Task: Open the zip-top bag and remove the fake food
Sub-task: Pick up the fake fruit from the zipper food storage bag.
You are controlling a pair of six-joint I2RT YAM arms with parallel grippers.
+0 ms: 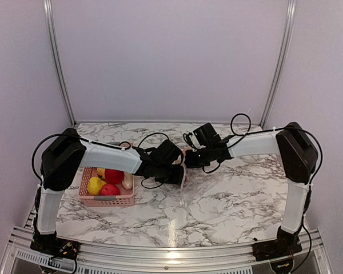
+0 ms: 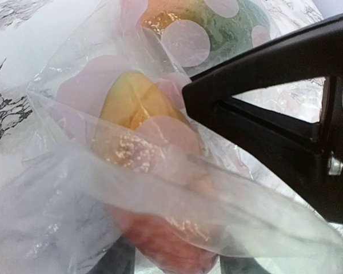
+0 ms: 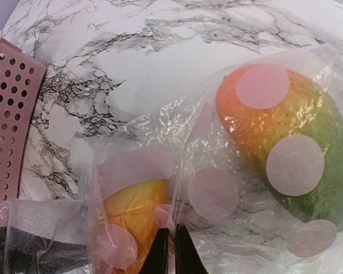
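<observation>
— Two pincers are meeting above the middle of the white, grey-veined marble table [image 1: 228, 200]. What is the right pincer [image 3: 170, 246] doing?

— Its jaws are pressing together, pinching a fold of film on the clear, crinkly plastic zip-top bag [image 3: 154, 128], which is printed with pale pink dots.

— And the left pincer [image 1: 174, 170]?

— In its wrist view, two black fingertips are standing either side of a fruit's red end, and loose film is bunching across the foreground. Whether those jaws are gripping anything cannot be told.

— Where is the bag sitting?

— It is stretching between the two pincers, near the right side of the pink perforated plastic basket [image 1: 106, 200]. It is resting on the table.

— What is showing inside the bag?

— Two glossy plastic pieces of fake food are showing through the film: an orange-and-green mango-shaped fruit [image 3: 246, 125], and a yellow-orange piece [image 3: 134, 208] beside the right pincer's tips, with a red end [image 2: 171, 245] low in the left wrist view.

— What is the basket holding?

— It is holding a red fruit [image 1: 114, 176], a yellow fruit [image 1: 95, 185], a second red fruit [image 1: 109, 190] and a whitish piece [image 1: 127, 181].
</observation>
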